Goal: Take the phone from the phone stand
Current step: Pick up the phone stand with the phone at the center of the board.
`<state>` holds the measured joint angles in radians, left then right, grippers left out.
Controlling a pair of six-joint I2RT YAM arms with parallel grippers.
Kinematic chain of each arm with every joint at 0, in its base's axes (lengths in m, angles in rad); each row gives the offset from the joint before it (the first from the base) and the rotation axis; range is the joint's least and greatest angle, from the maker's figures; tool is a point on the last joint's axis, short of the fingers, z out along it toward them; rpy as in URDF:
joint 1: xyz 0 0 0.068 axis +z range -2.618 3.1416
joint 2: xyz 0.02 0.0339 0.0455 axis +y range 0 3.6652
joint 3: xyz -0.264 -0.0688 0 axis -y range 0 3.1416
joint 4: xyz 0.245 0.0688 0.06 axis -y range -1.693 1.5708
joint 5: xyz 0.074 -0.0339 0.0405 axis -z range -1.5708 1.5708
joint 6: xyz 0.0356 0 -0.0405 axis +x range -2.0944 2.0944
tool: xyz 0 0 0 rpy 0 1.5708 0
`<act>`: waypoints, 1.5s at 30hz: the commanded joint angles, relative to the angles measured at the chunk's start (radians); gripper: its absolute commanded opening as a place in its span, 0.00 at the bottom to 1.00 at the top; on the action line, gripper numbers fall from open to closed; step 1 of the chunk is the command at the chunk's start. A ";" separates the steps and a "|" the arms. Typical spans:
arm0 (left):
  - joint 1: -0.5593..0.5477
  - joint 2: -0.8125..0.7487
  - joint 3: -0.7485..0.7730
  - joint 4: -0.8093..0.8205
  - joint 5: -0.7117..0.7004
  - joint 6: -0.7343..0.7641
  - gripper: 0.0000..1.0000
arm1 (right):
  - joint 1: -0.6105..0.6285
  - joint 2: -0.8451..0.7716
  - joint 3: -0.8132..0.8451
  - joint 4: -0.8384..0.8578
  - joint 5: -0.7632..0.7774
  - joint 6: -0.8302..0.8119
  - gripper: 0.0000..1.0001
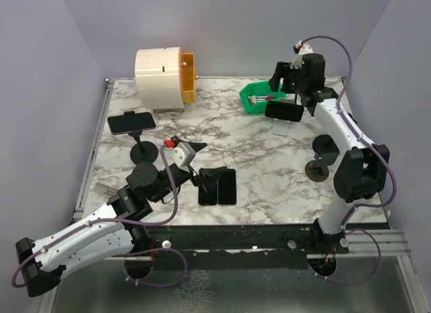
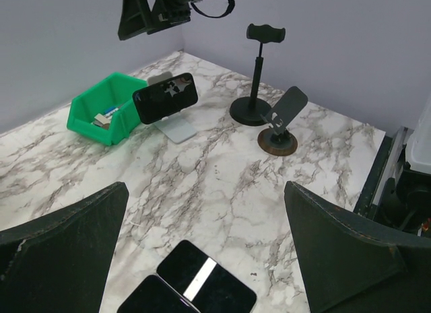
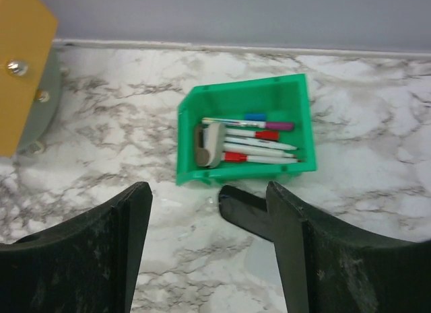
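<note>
A black phone (image 1: 283,111) rests landscape on a pale grey phone stand (image 1: 281,128) at the back right of the table; the left wrist view shows the same phone (image 2: 166,96) leaning on that stand (image 2: 176,128). Just above the phone hangs my right gripper (image 1: 286,94), open. In the right wrist view, one corner of the phone (image 3: 246,212) pokes out below, between the fingers of the right gripper (image 3: 209,198) and close to the right finger (image 3: 289,232). My left gripper (image 2: 205,192) is wide open and holds nothing, high over the table's front middle.
Two dark phones (image 1: 217,185) lie flat under the left gripper. A purple phone (image 1: 131,122) sits on a black stand at the left. A green bin of pens (image 1: 259,97), a white and yellow drum (image 1: 165,71), a black pole stand (image 1: 326,148) and a round folding stand (image 1: 316,170) are also here.
</note>
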<state>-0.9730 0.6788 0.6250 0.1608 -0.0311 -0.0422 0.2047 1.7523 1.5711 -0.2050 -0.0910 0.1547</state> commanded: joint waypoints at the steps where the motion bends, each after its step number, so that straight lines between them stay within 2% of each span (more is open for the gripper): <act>1: -0.005 -0.034 -0.007 -0.002 -0.006 0.003 0.99 | -0.091 0.003 -0.017 0.030 -0.081 -0.062 0.74; 8: -0.014 -0.045 -0.006 0.008 0.025 -0.011 0.99 | -0.241 -0.029 -0.134 0.099 -0.290 -0.138 0.75; 22: -0.029 -0.054 -0.006 0.006 0.025 -0.009 0.99 | -0.258 0.083 -0.039 -0.063 -0.451 -0.310 0.71; 32: -0.045 -0.052 -0.006 0.007 0.030 -0.008 0.99 | -0.260 0.105 -0.054 -0.091 -0.327 -0.355 0.69; 45: -0.049 -0.058 -0.006 0.006 0.030 -0.004 0.99 | -0.258 0.120 -0.089 -0.102 -0.307 -0.344 0.70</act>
<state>-1.0168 0.6319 0.6250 0.1623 -0.0189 -0.0444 -0.0498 1.8496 1.4956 -0.2863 -0.4271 -0.1822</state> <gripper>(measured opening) 0.991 0.699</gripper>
